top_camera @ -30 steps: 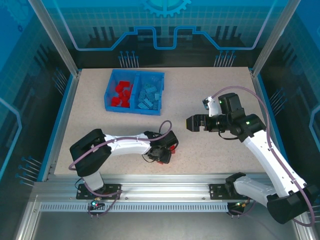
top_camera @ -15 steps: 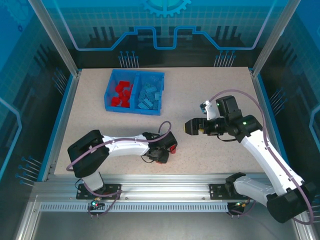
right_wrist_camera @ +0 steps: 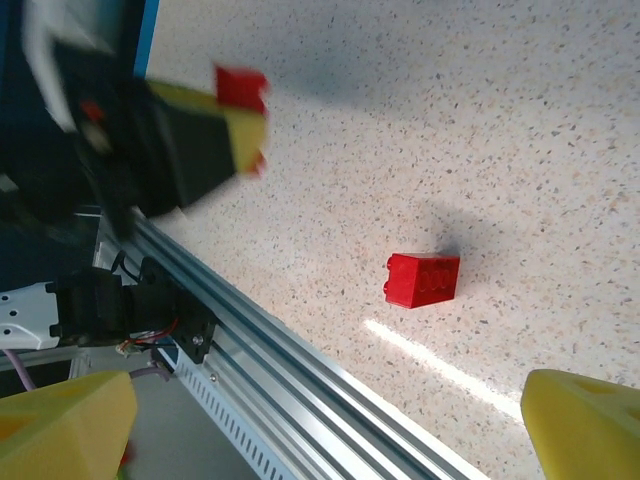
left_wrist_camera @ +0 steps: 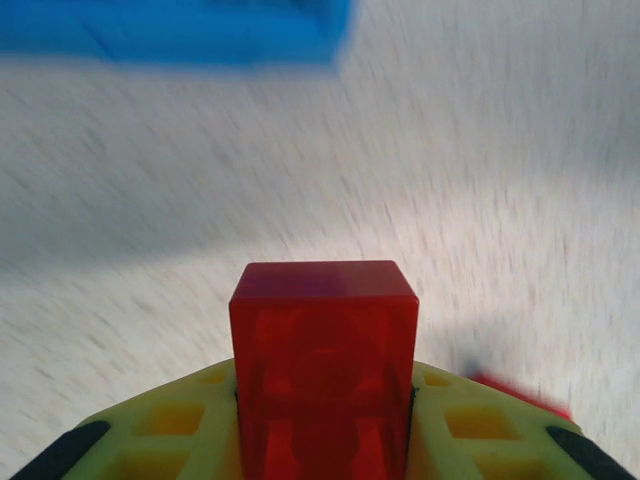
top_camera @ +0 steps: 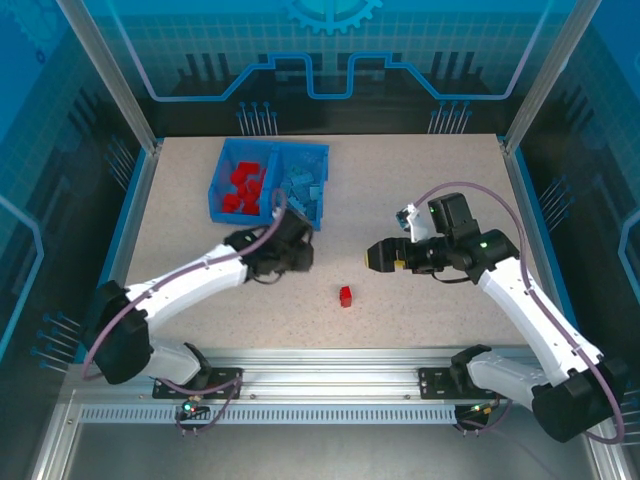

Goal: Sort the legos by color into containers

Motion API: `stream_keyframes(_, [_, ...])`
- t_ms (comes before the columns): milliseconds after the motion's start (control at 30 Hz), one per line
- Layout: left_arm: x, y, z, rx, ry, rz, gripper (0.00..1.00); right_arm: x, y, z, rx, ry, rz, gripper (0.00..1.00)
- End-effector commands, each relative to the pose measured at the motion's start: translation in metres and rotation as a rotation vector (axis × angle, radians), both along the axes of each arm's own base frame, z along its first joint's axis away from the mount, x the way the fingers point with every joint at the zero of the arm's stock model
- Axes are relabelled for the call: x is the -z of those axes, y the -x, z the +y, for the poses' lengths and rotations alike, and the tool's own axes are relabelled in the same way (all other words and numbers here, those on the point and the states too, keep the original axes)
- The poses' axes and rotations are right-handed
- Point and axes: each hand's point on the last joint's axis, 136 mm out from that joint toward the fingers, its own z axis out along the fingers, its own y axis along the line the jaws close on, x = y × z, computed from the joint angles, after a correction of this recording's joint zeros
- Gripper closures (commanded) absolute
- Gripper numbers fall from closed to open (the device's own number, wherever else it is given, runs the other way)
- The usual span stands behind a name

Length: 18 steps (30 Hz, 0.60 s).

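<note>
A: Step in hand?
B: Delivery. Left end effector (left_wrist_camera: 325, 425) pinches a small red studded plastic brick (left_wrist_camera: 323, 330), shallow blue plastic tray (top_camera: 228, 214) just ahead.
A: Next?
B: Release over the red compartment (top_camera: 238, 154). Right end effector (top_camera: 378, 257): spread.

No readable text, labels or numbers anywhere.
</note>
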Motion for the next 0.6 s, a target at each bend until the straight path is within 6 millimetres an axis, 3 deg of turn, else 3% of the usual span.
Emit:
stream_keyframes(0, [-0.048, -0.043, 0.039, -0.044, -0.052, -0.136, 0.79, -0.011, -0.004, -0.004, 0.03, 0.001, -0.041, 0.0])
stream_keyframes(100, [-0.075, -0.083, 0.067, -0.102, -0.052, -0.2, 0.79, -0.013, -0.004, -0.005, 0.04, -0.001, -0.049, 0.0])
stream_keyframes(233, [-0.089, -0.134, 0.104, -0.172, -0.118, -0.258, 0.79, -0.015, -0.002, -0.007, 0.051, 0.004, -0.058, 0.0])
stream_keyframes(333, [-0.085, -0.168, 0.134, -0.244, -0.132, -0.257, 0.79, -0.019, 0.001, -0.01, 0.06, 0.006, -0.067, 0.0])
stream_keyframes(467, [-0.059, -0.206, 0.169, -0.297, -0.166, -0.212, 0.79, -0.022, 0.007, -0.014, 0.068, 0.013, -0.08, 0.0])
stream_keyframes(567, [-0.041, -0.233, 0.181, -0.304, -0.129, -0.181, 0.76, -0.024, 0.009, -0.017, 0.079, 0.011, -0.093, 0.0])
